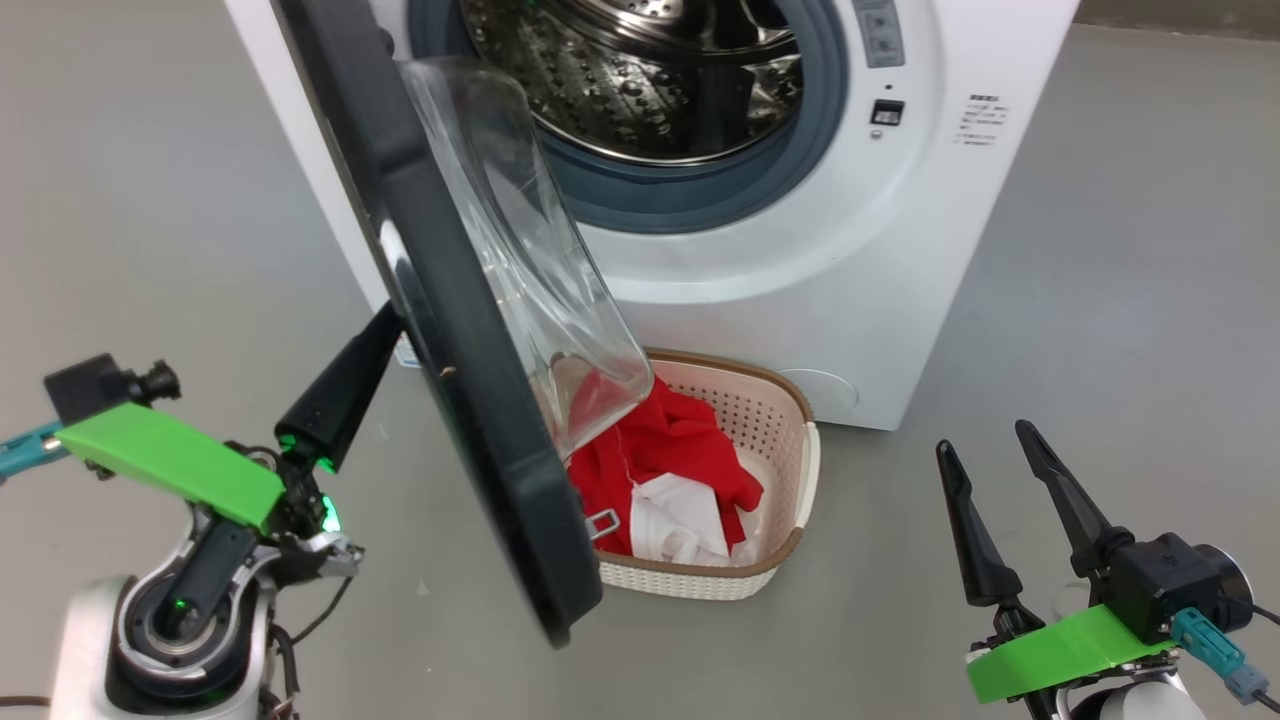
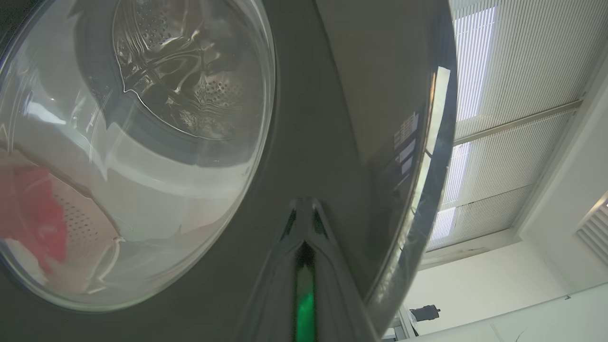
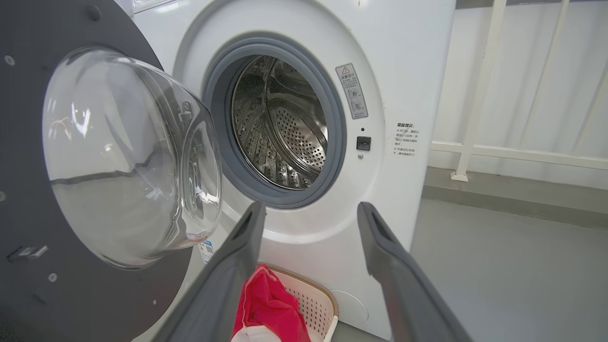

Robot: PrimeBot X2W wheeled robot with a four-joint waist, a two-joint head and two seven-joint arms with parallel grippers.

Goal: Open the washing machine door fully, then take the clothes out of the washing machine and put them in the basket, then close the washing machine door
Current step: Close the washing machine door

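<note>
Nearest the viewer, at lower left, the left gripper (image 1: 388,318) is pressing its two dark fingers together on nothing, its tip pointing up at the outer black face of the door (image 1: 470,400) and seemingly touching it. In the left wrist view that tip (image 2: 304,205) is meeting its own reflection in the glossy surface. At lower right, the right gripper (image 1: 985,440) is hovering above the grey floor (image 1: 1100,300) with its fingers spread wide and empty, well apart from the basket (image 1: 800,402). The door is standing swung out from the washing machine (image 1: 800,300), its clear glass bowl (image 1: 520,250) bulging toward the opening. Just behind the door's lower edge, the basket is sitting on the floor just in front of the machine. The red and white clothes (image 1: 680,440) are lying inside it, partly seen through the glass. Farthest back, the machine's mouth is gaping, showing the grey gasket (image 1: 810,150) around the steel drum (image 1: 650,90).
</note>
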